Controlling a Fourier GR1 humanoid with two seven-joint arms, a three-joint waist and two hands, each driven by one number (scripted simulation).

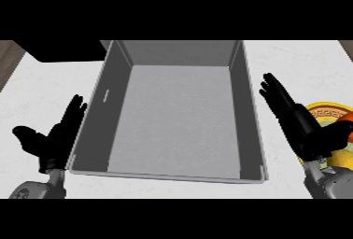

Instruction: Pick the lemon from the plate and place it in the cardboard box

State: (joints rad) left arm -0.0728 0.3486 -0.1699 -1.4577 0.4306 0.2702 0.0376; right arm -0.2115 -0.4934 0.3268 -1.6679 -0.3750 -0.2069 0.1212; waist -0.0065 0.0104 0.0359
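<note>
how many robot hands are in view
2. The black left hand is open beside the left wall of the large grey rectangular box; the black right hand is open by its right wall, covering part of a round yellow plate.

Box [96,107] in the middle of the counter [34,93], from 6 o'clock up to 12. Left hand [55,140] at 9 o'clock, just beside the box's left wall, outside it. Right hand [300,121] at 3 o'clock, just beside the right wall. Plate [325,111] at 3 o'clock too, farther out, partly under that hand. Block [66,50] near 11 o'clock, behind the box's left corner.
</note>
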